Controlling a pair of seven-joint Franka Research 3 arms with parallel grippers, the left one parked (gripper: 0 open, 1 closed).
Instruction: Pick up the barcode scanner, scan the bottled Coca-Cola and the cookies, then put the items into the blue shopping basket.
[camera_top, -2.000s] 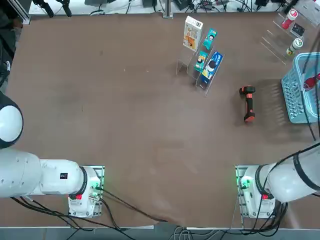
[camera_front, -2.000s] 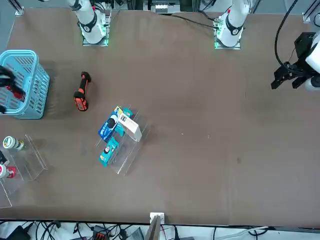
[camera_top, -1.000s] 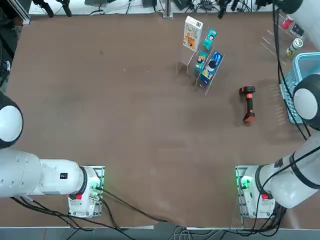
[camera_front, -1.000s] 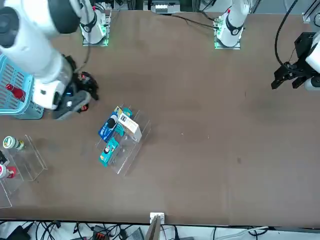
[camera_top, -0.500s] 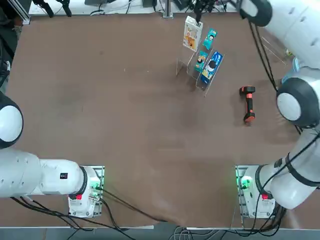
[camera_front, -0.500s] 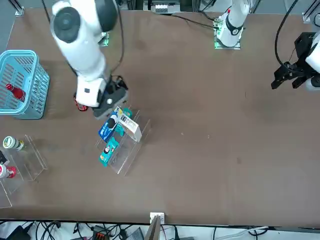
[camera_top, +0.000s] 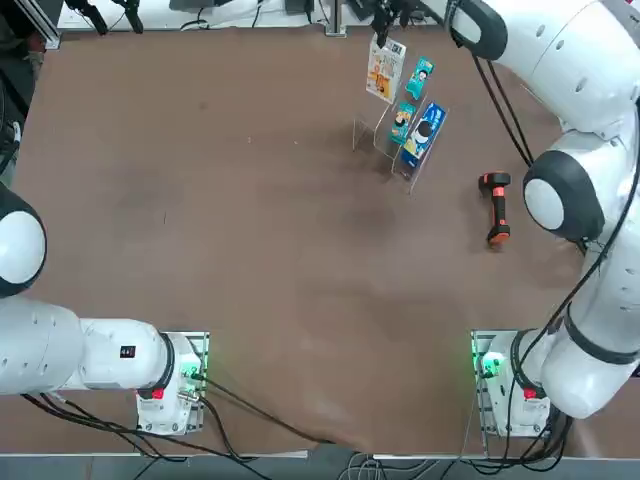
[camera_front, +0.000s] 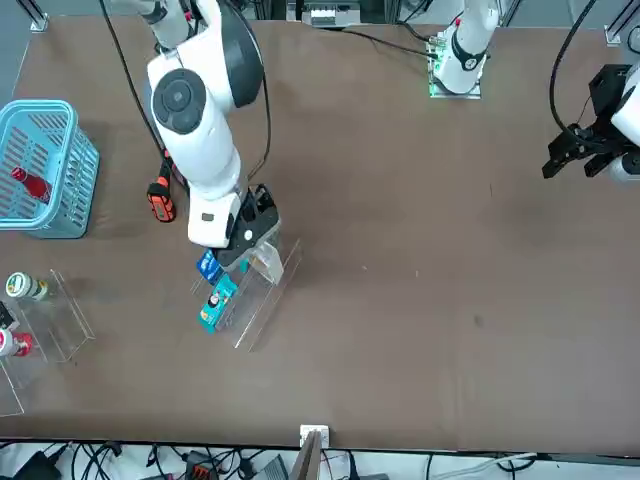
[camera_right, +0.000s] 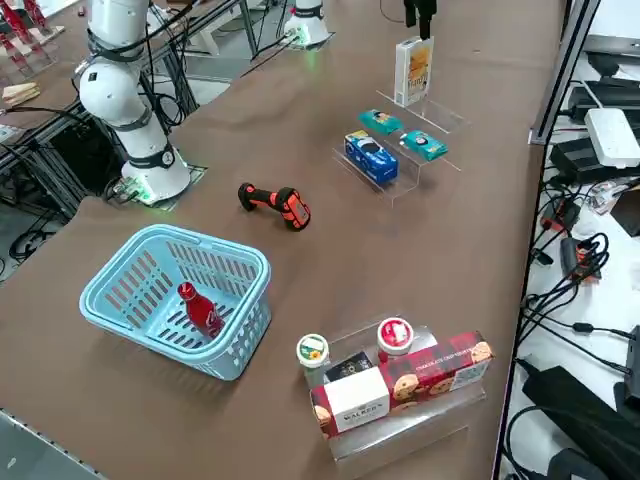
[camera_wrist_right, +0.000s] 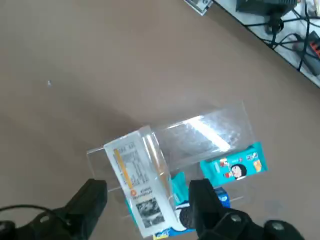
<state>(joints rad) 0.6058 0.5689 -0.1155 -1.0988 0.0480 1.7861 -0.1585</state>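
Stand of clear plastic (camera_right: 442, 113), w/ right gripper (camera_wrist_right: 149, 186) over one end

Right gripper is above that end of the stand, claw apart, a finger on each side of the flat white cookie box w/ orange-yellow picture (camera_right: 413, 72), not clamped on it; can't tell if either touches. Box is upright in the stand. Also in the stand: two small teal packets (camera_right: 422, 145) & a blue packet w/ white round mark (camera_right: 371, 158).

Black pistol-shaped barcode scanner w/ orange-red trim (camera_top: 497, 208) lies on brown table (camera_top: 260, 230), to the robot's right of the stand & nearer the arm bases. Light blue lattice-walled plastic basket (camera_right: 150, 337) is farther right of the stand, w/ slim red Coca-Cola bottle (camera_right: 200, 310) inside. Second clear rack (camera_right: 405, 440), also right of the stand, has red cookie-print cartons (camera_right: 435, 370), a green-white-capped container (camera_right: 313, 350) & a short red, pale-topped one (camera_right: 395, 336).
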